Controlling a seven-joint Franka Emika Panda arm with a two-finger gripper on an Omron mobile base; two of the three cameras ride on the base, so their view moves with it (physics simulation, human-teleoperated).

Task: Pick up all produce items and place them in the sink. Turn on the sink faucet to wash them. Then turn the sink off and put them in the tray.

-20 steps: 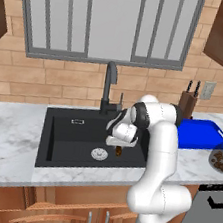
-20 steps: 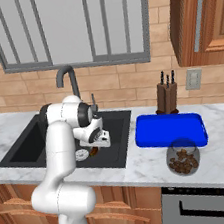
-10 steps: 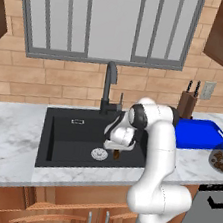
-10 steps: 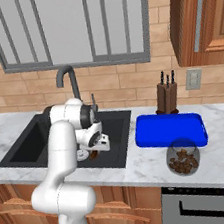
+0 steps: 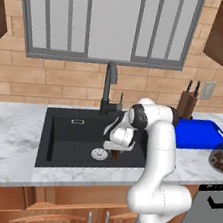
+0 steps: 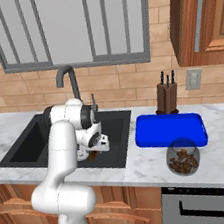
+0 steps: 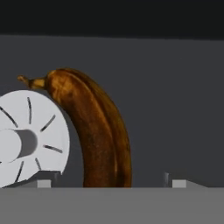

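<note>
The gripper hangs low inside the sink, its fingers spread apart with the banana between them but not pinched. The banana (dark brown, stem end up in the hand view) lies on the sink floor, just beside the silver drain.

knife block, grey dish of brown lumps
</note>
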